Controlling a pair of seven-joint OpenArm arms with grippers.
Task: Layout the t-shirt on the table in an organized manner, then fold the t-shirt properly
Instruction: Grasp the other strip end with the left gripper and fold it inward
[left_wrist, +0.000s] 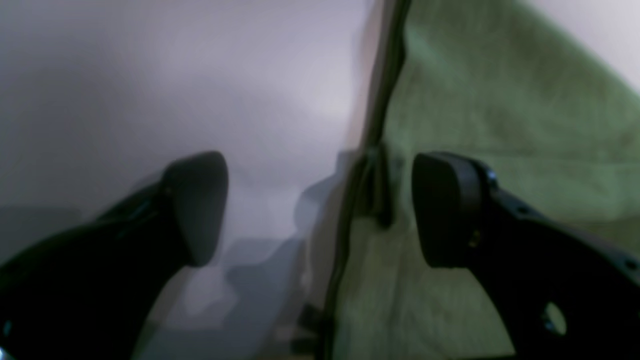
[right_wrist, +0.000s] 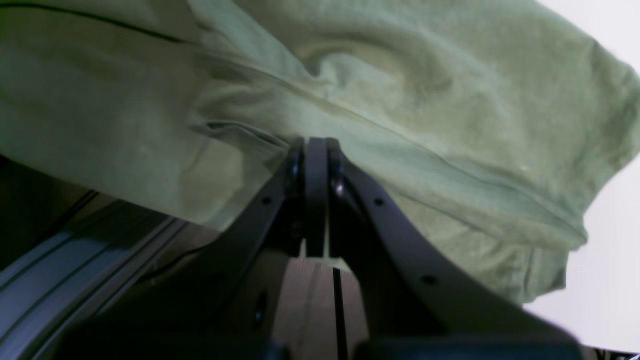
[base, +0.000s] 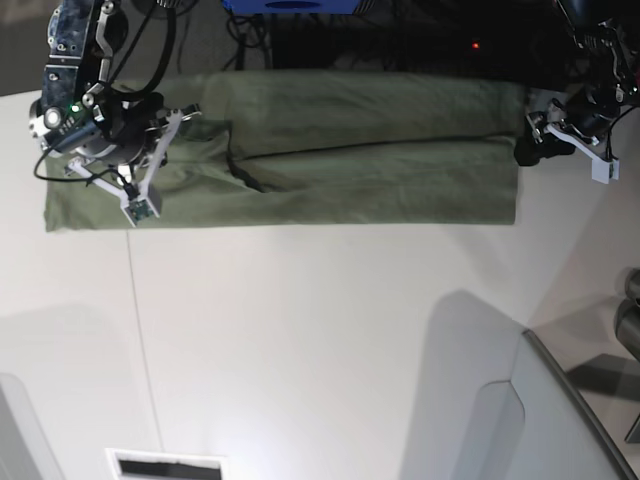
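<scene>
One white table (base: 300, 340) under the t-shirt (base: 360, 150); left jaws wide, right jaws shut on nothing above its fabric.

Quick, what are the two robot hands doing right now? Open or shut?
Left gripper: open, holding nothing, beside the t-shirt edge.
Right gripper: shut, holding nothing, above the t-shirt.

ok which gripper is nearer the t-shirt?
Left. The right gripper is shut and empty above the t-shirt at one end. The left gripper is open at the other end, holding nothing, one finger over the cloth.
</scene>
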